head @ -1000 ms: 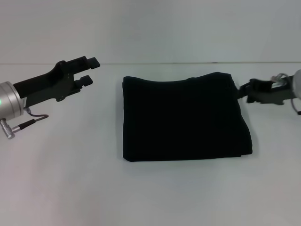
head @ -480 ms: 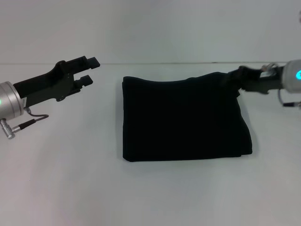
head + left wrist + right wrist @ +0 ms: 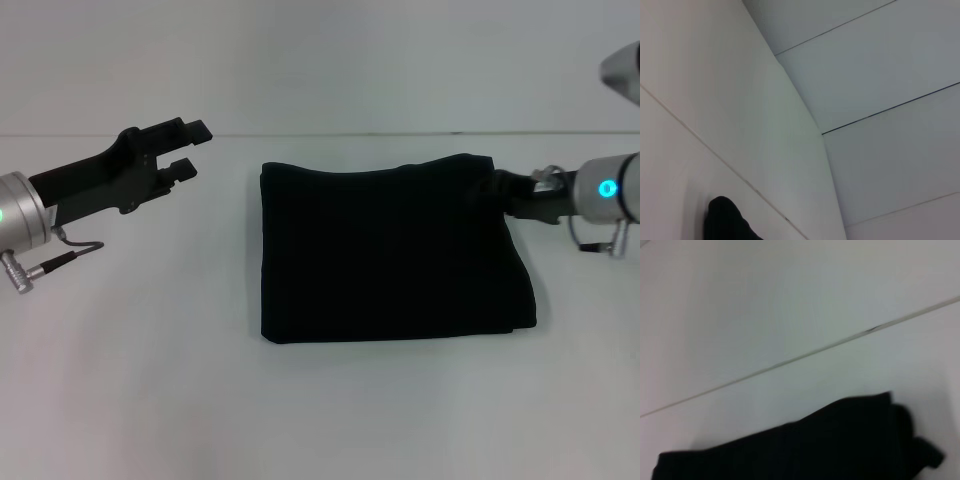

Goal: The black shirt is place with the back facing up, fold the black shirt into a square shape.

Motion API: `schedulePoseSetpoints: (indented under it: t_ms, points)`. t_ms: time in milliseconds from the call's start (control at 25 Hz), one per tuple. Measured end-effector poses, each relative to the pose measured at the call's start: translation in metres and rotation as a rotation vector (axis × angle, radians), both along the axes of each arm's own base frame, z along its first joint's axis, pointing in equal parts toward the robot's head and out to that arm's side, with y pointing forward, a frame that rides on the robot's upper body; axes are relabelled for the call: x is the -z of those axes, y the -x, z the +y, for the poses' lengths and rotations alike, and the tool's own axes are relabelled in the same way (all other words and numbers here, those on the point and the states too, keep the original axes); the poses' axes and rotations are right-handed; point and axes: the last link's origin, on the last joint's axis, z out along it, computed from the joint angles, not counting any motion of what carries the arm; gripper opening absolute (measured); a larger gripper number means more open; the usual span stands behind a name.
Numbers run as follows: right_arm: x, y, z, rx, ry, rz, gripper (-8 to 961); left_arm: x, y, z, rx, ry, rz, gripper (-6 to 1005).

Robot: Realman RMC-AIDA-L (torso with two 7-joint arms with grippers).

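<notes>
The shirt lies folded to a near-square block at the centre of the tabletop, so I'd only neaten its 2 o'clock corner, where my right end effector sits, nudging gently so the layers don't slide. My left end effector hangs at 10 o'clock, fingers apart, clear of the cloth. I cannot tell whether the right one grips the cloth, since dark fingers merge with dark fabric, and neither wrist view shows fingers.

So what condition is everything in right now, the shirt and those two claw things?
black shirt: folded into a rough square, lying flat on the table.
left gripper: open, empty, held off to the shirt's left, not touching it.
right gripper: at the shirt's far right corner.
</notes>
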Motion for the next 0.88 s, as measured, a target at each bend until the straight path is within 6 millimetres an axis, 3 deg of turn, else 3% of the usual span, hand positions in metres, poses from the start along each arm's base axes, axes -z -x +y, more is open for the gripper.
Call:
schedulePoseSetpoints:
  t_ms: [240, 440, 680, 880]
  points:
    - [-0.036, -0.010, 0.009, 0.023, -0.062, 0.006, 372, 0.000, 0.000, 0.000, -0.002, -0.002, 0.001, 663]
    - [-0.067, 0.000, 0.007, -0.079, -0.073, 0.030, 372, 0.001, 0.002, -0.003, 0.014, 0.027, 0.021, 662]
    - [-0.097, -0.003, -0.014, -0.289, -0.116, 0.121, 386, 0.006, 0.004, -0.026, 0.092, 0.229, 0.085, 661]
    - [-0.121, -0.008, -0.020, -0.258, -0.085, 0.183, 480, 0.011, 0.006, -0.044, 0.112, 0.416, 0.130, 660]
